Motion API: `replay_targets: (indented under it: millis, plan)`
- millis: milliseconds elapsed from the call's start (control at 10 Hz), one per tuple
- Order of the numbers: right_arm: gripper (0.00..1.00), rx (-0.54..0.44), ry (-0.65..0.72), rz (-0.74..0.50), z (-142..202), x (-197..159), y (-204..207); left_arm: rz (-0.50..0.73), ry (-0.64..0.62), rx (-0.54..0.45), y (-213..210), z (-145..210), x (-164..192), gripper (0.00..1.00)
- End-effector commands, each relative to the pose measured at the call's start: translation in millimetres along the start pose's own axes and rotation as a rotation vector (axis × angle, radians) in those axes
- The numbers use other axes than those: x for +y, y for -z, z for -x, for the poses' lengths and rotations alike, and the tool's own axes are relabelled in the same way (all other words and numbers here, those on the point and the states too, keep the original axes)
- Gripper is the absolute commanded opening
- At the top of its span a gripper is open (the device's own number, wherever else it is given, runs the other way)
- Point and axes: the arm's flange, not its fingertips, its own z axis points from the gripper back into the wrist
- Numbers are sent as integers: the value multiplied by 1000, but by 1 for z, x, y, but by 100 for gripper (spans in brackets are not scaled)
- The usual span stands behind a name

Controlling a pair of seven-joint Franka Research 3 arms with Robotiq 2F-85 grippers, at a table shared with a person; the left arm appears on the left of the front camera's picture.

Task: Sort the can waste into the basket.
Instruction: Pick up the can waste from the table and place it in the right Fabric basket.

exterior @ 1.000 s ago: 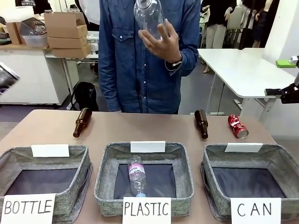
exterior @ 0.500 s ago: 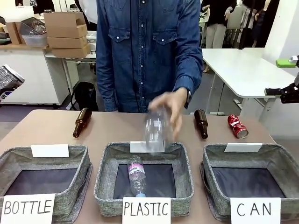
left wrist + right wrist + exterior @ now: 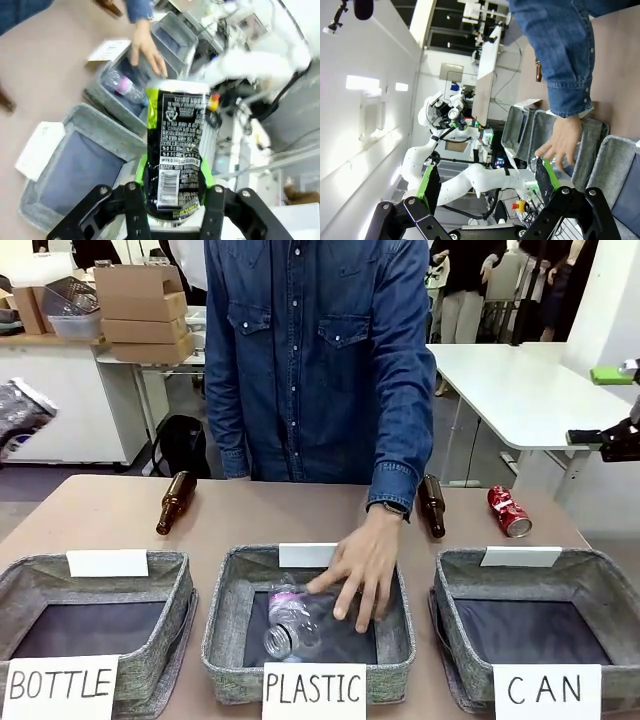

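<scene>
The black can, printed in white, is held tilted between the green pads of my left gripper, which is shut on it high above the row of baskets. It appears as a blurred dark shape at the left edge of the front view. A dented red can lies on the table behind the basket signed "CAN", whose dark floor is bare. From the left wrist that basket is the farthest one. My right gripper is open with nothing between its pads.
A person's hand presses a clear plastic bottle into the middle basket signed "PLASTIC". The "BOTTLE" basket stands at the left. Two brown glass bottles lie on the table behind the baskets.
The person's hand has come down from chest height with the clear bottle into the PLASTIC basket. The blurred black can at the left edge shifted slightly.
</scene>
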Motion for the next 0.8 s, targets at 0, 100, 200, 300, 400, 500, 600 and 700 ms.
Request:
replay_targets:
  millis: [0,100,200,300,400,500,600,700]
  plan:
    - [100,0,-29,-12,-1,0,0,-26,212,135,75,-66,-24,44]
    - [100,0,-29,-12,-1,0,0,-25,276,208,96,-86,-29,44]
    - [100,0,-29,-12,-1,0,0,-21,281,248,106,-98,-27,44]
    - [100,0,-29,-12,-1,0,0,-25,269,267,104,-100,-22,44]
    - [100,0,-29,-12,-1,0,0,-21,264,276,90,-90,-21,44]
    - [100,0,-29,-12,-1,0,0,-86,227,284,72,-72,-24,44]
    - [100,0,-29,-12,-1,0,0,-109,225,247,56,-54,-31,44]
    - [100,0,-29,-12,-1,0,0,-124,218,209,45,-40,-37,44]
